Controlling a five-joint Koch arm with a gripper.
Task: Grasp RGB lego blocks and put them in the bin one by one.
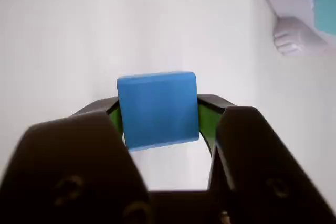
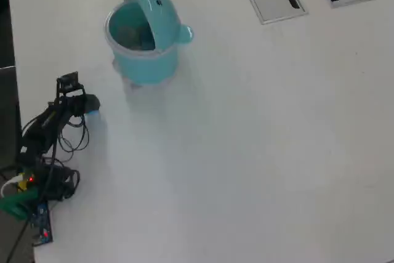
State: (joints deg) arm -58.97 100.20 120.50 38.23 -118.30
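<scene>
White counter (image 2: 246, 152) carries the teal bin (image 2: 143, 60), lid up; contents indistinct. Claw (image 1: 157, 121) pinches the blue block (image 1: 157, 108).

Arm (image 2: 46, 129): one, dark, thin, with loose cables along it. In the overhead view it stands at the 9 o'clock edge of the picture, base at about 7 o'clock, links reaching up toward 11 o'clock.

Wrist: camera mount sits at the top end of the arm in the overhead view.

Gripper (image 1: 158, 116): black jaws with green inner pads. In the wrist view it enters from 6 o'clock, one jaw at 8 o'clock, the other at 4 o'clock, tips pointing to 12 o'clock. Jaws are closed on the blue block (image 1: 157, 109), pads pressed to its two sides. In the overhead view the gripper (image 2: 89, 106) points toward 3 o'clock.
</scene>
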